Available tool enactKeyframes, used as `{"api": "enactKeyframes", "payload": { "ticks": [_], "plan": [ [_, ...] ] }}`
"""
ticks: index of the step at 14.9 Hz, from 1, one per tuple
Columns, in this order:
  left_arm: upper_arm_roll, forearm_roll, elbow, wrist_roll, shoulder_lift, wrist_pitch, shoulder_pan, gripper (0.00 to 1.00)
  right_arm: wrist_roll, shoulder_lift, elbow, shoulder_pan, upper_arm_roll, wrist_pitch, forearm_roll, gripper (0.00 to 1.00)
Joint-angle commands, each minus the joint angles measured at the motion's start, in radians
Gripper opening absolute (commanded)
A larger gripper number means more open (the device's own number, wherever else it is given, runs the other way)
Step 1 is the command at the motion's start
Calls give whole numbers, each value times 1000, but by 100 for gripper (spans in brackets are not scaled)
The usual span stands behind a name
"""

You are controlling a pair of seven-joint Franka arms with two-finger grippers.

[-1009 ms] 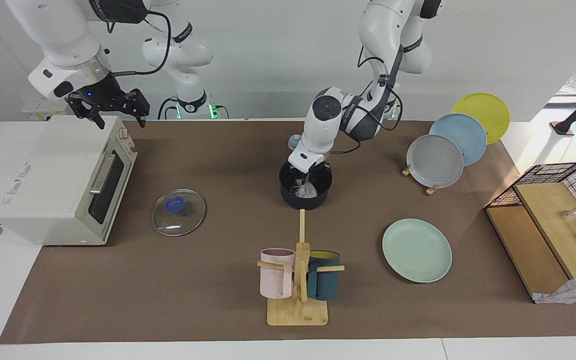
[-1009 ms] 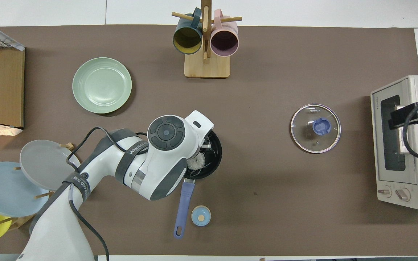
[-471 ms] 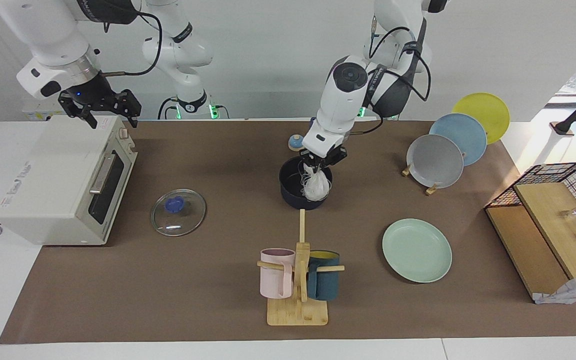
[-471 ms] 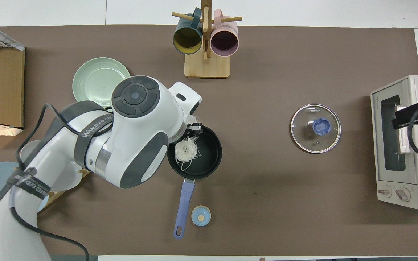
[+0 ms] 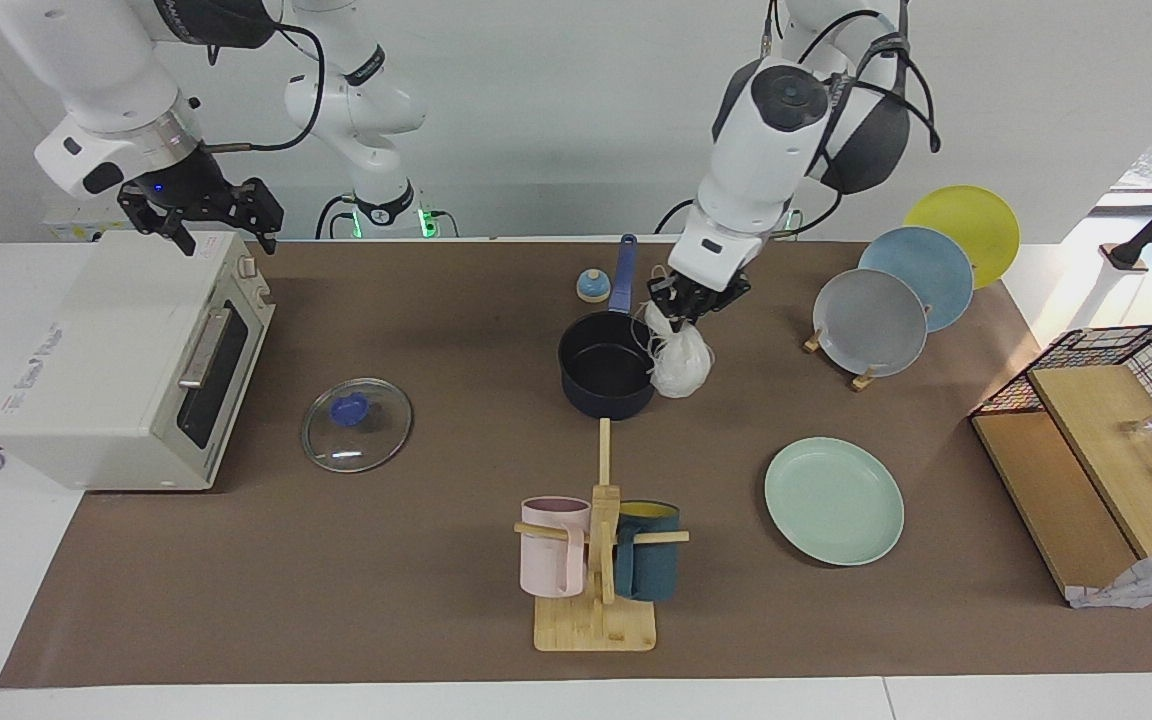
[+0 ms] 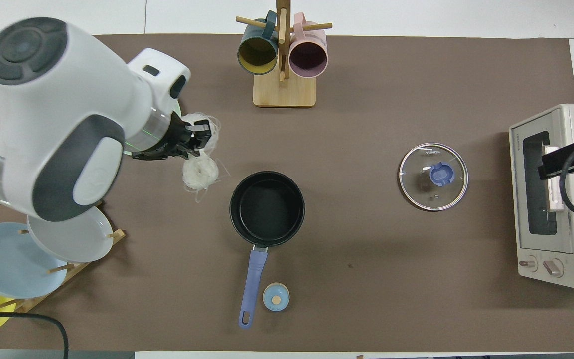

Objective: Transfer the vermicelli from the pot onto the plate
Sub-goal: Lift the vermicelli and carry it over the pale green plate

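Observation:
The vermicelli point(image 5: 681, 362) point(image 6: 200, 172) hangs as a whitish tangle from my left gripper point(image 5: 684, 305) point(image 6: 196, 143), which is shut on its top strands. It dangles in the air just past the pot's rim, toward the left arm's end of the table. The pot point(image 5: 608, 375) point(image 6: 267, 208) is dark navy with a blue handle and shows a bare black inside. The mint-green plate point(image 5: 834, 500) lies on the mat farther from the robots; in the overhead view the left arm covers it. My right gripper point(image 5: 224, 235) waits open over the toaster oven.
A glass lid point(image 5: 356, 424) lies between the pot and the toaster oven point(image 5: 126, 350). A wooden mug rack point(image 5: 596, 560) stands farther from the robots than the pot. Grey, blue and yellow plates point(image 5: 871, 322) lean in a rack. A small blue knob point(image 5: 593, 287) sits by the pot's handle.
My left gripper has risen out of the pot with the vermicelli and swung toward the left arm's end of the table. The pot now shows empty. The right arm barely moved.

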Motion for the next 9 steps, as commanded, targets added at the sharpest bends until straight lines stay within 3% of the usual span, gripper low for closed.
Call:
{"api": "enactKeyframes", "payload": {
  "ticks": [1, 3, 9],
  "plan": [
    [-8, -18, 11, 135, 9, 17, 124, 0, 0, -26, -30, -19, 12, 0, 8, 100],
    [-8, -13, 6, 234, 23, 54, 177, 0, 1, -26, -30, -17, 12, 0, 8, 100],
    [-3, 17, -27, 440, 156, 263, 263, 0, 1, -26, -30, -17, 12, 0, 8, 100]
  ]
}}
